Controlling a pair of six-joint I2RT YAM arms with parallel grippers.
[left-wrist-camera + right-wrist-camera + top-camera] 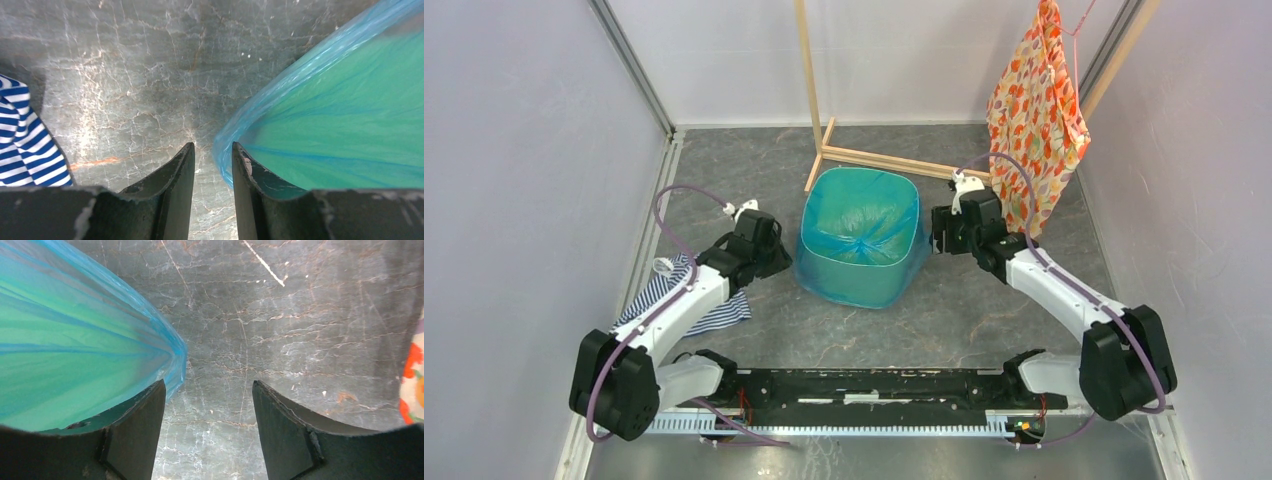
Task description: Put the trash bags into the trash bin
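The mint-green trash bin [864,288] stands in the middle of the floor. The light-blue trash bag [861,225] lines its inside and hangs folded over its rim and down its outer walls. My left gripper [776,260] hovers just left of the bin, and in the left wrist view it [212,146] stands open with a narrow gap showing floor and the bag's [320,115] edge beside the right finger. My right gripper [942,240] is at the bin's right side. In its wrist view it [207,382] is wide open and empty, the bag [75,340] by its left finger.
A blue-and-white striped cloth [686,300] lies on the floor under my left arm, also seen as the striped cloth [25,145]. An orange floral fabric [1036,110] hangs at the back right on a wooden stand [824,150], close behind my right wrist. White walls enclose the floor.
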